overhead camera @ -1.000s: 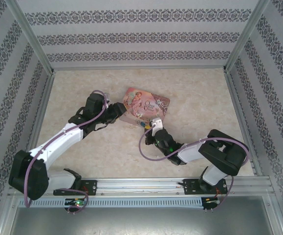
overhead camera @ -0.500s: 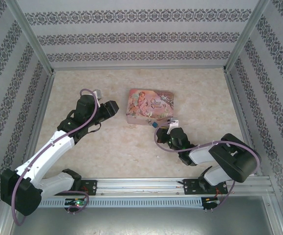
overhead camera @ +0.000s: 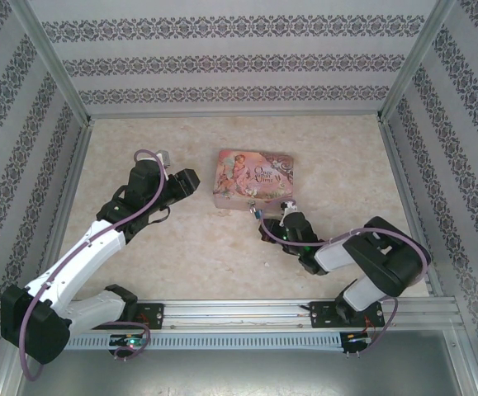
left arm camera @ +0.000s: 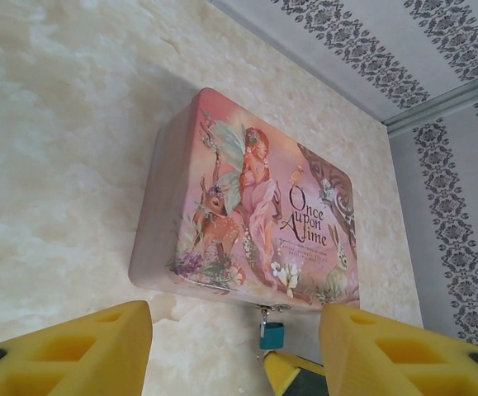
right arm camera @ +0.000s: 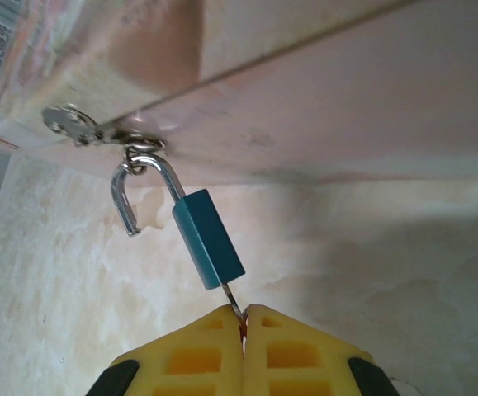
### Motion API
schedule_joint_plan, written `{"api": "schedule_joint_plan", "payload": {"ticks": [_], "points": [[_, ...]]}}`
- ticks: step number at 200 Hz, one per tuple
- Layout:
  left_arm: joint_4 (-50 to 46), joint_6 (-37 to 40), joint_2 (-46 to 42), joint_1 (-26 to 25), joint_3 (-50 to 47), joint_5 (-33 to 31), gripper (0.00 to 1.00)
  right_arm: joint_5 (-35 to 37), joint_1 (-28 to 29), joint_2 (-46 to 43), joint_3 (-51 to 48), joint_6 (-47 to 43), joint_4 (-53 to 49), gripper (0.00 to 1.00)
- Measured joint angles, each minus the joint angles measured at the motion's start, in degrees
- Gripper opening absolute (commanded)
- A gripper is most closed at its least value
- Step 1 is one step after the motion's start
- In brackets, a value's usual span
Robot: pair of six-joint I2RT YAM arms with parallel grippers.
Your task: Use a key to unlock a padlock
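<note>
Bright, even, diffuse light, soft shadow under the pink tin ahead of the left jaws, glints on the padlock shackle, crisp just beyond the right fingertips.

Pink tin, lid lettered "Once Upon A Time", beside fairy and fawn illustration

The pale marbled table bears a pink illustrated tin — lying flat, mid-table.

Right wrist view: the key is buried between the pressed-together right fingers, with a thin sliver exposed below the padlock. The tin runs off the top and right edges. Left wrist view: the left fingers are cropped by the lower edge. Top view: key and padlock are too small to tell apart.
</note>
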Motion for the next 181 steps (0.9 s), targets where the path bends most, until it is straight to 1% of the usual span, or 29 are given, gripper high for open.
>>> {"api": "schedule_joint_plan", "payload": {"ticks": [35,73,90,107,143,160,181], "points": [[0.0,0.0,0.0,0.0,0.0,-0.02,0.57,-0.46,0.39,2.99,1.81,1.03,-0.13,0.0],[0.0,-0.02,0.02,0.02,-0.02,-0.22,0.58,-0.44,0.76,3.56,2.27,1.18,-0.17,0.0],[0.04,-0.02,0.17,0.02,-0.15,-0.22,0.58,-0.44,0.76,3.61,2.34,1.25,-0.22,0.06],[0.02,-0.02,0.55,0.02,-0.35,-0.2,0.58,-0.28,0.79,3.61,2.36,1.42,-0.22,0.09],[0.04,0.0,1.44,0.72,-0.76,-0.15,0.62,1.03,0.76,2.71,2.23,1.29,-1.31,0.22],[0.07,0.02,1.92,0.98,-0.76,-0.15,0.64,1.7,0.76,1.09,2.03,0.5,-2.29,0.27],[0.11,0.02,2.89,1.22,-0.76,-0.17,0.66,2.19,0.76,-1.49,1.97,-0.7,-4.09,0.36]]}}
